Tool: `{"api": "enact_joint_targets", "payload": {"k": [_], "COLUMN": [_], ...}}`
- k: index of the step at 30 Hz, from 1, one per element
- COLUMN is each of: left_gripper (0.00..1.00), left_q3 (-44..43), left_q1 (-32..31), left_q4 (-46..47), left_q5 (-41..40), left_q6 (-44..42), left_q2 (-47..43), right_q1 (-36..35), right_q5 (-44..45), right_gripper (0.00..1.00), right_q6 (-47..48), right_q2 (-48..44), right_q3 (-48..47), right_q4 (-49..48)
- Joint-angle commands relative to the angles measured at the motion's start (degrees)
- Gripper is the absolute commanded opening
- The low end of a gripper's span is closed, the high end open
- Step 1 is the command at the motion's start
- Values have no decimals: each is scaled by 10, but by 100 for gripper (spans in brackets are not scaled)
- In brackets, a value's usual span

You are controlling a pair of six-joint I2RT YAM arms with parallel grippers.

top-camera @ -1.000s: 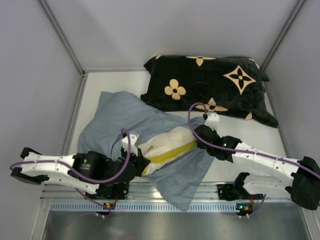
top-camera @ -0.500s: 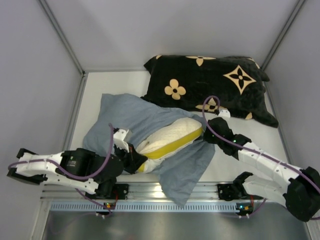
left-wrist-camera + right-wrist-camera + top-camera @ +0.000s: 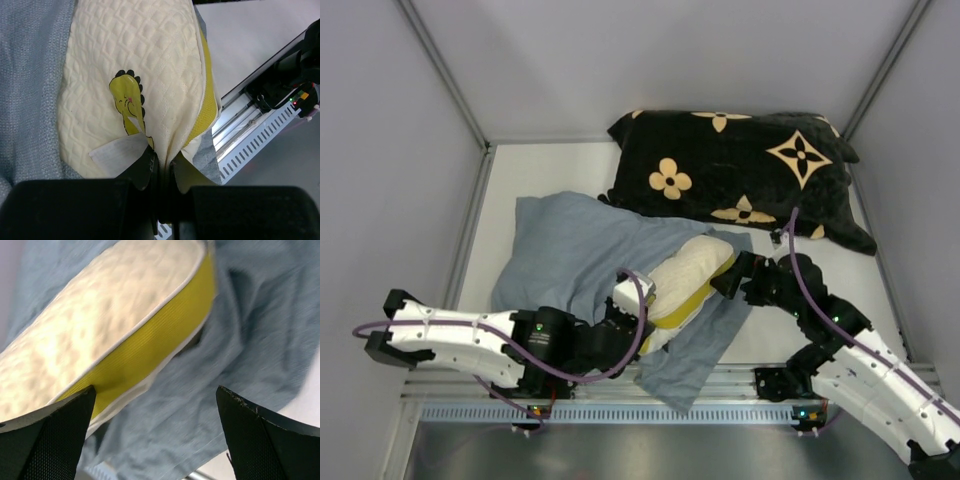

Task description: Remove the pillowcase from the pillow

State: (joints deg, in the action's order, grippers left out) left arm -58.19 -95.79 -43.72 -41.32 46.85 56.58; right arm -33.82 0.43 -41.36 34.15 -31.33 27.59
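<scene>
The cream knit pillow (image 3: 692, 268) with its yellow side band (image 3: 150, 345) sticks out of the grey-blue pillowcase (image 3: 565, 250) near the table's front. My left gripper (image 3: 638, 314) is shut on the pillow's near edge (image 3: 162, 160), pinching cream fabric just below the green-yellow emblem (image 3: 127, 100) and beside the white tag (image 3: 117, 152). The pillowcase (image 3: 30, 75) lies bunched to the left of it. My right gripper (image 3: 728, 284) hangs open just off the pillow's right end, and its jaws (image 3: 155, 392) stand wide above the pillowcase (image 3: 250, 330), holding nothing.
A black cushion (image 3: 740, 160) with tan flower motifs lies at the back right, close behind the pillowcase. A slotted metal rail (image 3: 650, 392) runs along the front edge. Grey walls close in the left, back and right sides.
My right gripper has opened, let go of the pillowcase and risen a little. My left arm has swung right along the front edge, still pinching the pillow.
</scene>
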Motion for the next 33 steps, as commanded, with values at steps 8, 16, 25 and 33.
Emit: {"api": "enact_joint_targets", "payload": {"k": [8, 16, 25, 33], "left_gripper": [0, 0, 0, 0], "left_q3": [-44, -45, -36, -7], "left_q1": [40, 44, 44, 44], "left_q4": [169, 189, 189, 187], "left_q5": [67, 87, 92, 90], "left_q6": [-84, -86, -80, -64], "left_q2": [71, 94, 86, 26], "right_q1": [10, 9, 18, 36], "right_q5": [-257, -307, -285, -253], "right_gripper": [100, 99, 99, 99], "right_q6": [-225, -329, -362, -409], "right_q2": [-127, -104, -85, -147], "right_q3": [85, 132, 132, 181], "right_q4": [-58, -193, -243, -248]}}
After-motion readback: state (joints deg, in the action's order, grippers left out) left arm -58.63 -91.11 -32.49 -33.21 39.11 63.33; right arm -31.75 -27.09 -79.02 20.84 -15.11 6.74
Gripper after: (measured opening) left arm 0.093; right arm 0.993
